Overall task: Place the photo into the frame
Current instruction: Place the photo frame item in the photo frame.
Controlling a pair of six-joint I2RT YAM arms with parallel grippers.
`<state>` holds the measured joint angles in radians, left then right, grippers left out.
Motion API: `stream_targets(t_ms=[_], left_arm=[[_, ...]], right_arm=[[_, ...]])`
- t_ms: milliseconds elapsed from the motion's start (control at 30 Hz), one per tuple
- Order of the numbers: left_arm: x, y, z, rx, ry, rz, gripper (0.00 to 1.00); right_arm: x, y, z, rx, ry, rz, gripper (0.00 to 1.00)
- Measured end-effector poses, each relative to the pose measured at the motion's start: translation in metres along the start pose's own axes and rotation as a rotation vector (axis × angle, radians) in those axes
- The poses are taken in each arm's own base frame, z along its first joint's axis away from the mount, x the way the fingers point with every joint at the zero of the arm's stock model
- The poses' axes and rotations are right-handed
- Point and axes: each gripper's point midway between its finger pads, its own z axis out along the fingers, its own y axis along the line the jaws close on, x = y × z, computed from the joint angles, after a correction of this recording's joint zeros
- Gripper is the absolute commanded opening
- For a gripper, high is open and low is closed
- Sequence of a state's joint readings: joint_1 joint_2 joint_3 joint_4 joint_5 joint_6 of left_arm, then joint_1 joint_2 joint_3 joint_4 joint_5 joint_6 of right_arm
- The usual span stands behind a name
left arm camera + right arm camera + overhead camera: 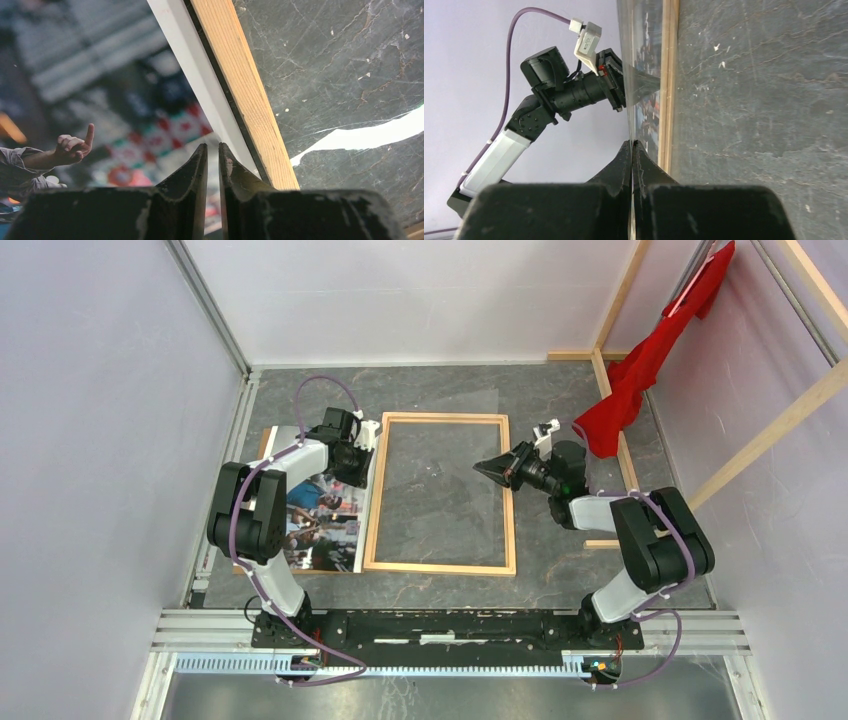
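Above the frame (440, 567), your right end effector (632, 144) is pinching the upturned pane (639, 50); your left end effector (212, 147), almost closed with its hold unclear, is still at the edge of the photo (125, 100) beside the frame.

A dark grey marbled table (560, 400) carries everything. A light wooden frame (440, 567) lies flat at its centre. Just beside the frame, at 9 o'clock, the photo (320, 515) lies face up on a brown board (310, 569). A red cloth (610, 425) touches down at 2 o'clock, near a wooden rack beam (570, 355) at 1 o'clock.
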<state>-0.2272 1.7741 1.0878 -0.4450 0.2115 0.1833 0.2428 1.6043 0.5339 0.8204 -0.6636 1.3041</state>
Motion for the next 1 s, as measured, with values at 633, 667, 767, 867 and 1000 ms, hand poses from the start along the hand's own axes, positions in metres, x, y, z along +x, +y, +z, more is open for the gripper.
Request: stream_targets(t_ms=[633, 667, 767, 867, 1000], left_arm=[[0.000, 0.000, 0.001, -0.001, -0.004, 0.001, 0.17], [0.000, 0.000, 0.001, -0.001, -0.003, 0.001, 0.17], [0.000, 0.001, 0.000, -0.001, -0.004, -0.001, 0.17], [0.000, 0.004, -0.001, 0.002, -0.006, -0.014, 0.17], [-0.003, 0.020, -0.008, -0.006, -0.016, -0.057, 0.17]], right_arm=[[-0.003, 0.076, 0.020, -0.124, -0.009, -0.016, 0.00], [-0.004, 0.080, 0.020, -0.131, -0.012, -0.021, 0.00], [-0.007, 0.095, 0.017, -0.160, -0.020, -0.039, 0.00], [-0.008, 0.110, 0.013, -0.192, -0.028, -0.061, 0.00], [-0.007, 0.119, 0.010, -0.219, -0.022, -0.080, 0.00]])
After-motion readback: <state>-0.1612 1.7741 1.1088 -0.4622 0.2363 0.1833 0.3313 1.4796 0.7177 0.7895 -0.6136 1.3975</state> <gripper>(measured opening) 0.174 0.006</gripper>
